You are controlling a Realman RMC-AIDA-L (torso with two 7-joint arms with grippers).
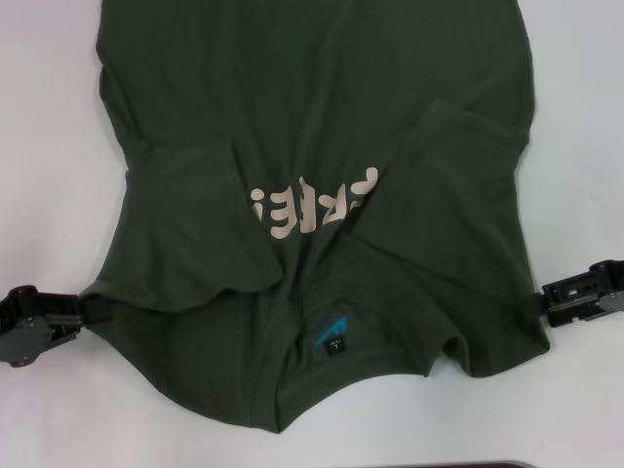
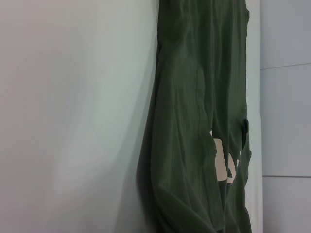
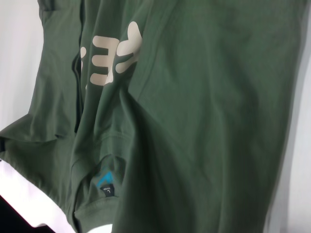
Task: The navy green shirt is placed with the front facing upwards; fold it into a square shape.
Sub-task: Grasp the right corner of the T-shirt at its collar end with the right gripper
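Olive shirt point(image 1: 322, 146) lies between our grippers: left point(image 1: 93, 310) and right point(image 1: 539, 300) each pinch a shoulder edge.

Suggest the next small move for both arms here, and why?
Probably lift both shoulder corners and carry them away from the robot, over the lettering. The left claw and right claw sit at opposite edges of the shirt, near the collar label, and both sleeves are already folded inward.

Black boxy left end effector point(image 1: 86, 310), right end effector point(image 1: 542, 302).
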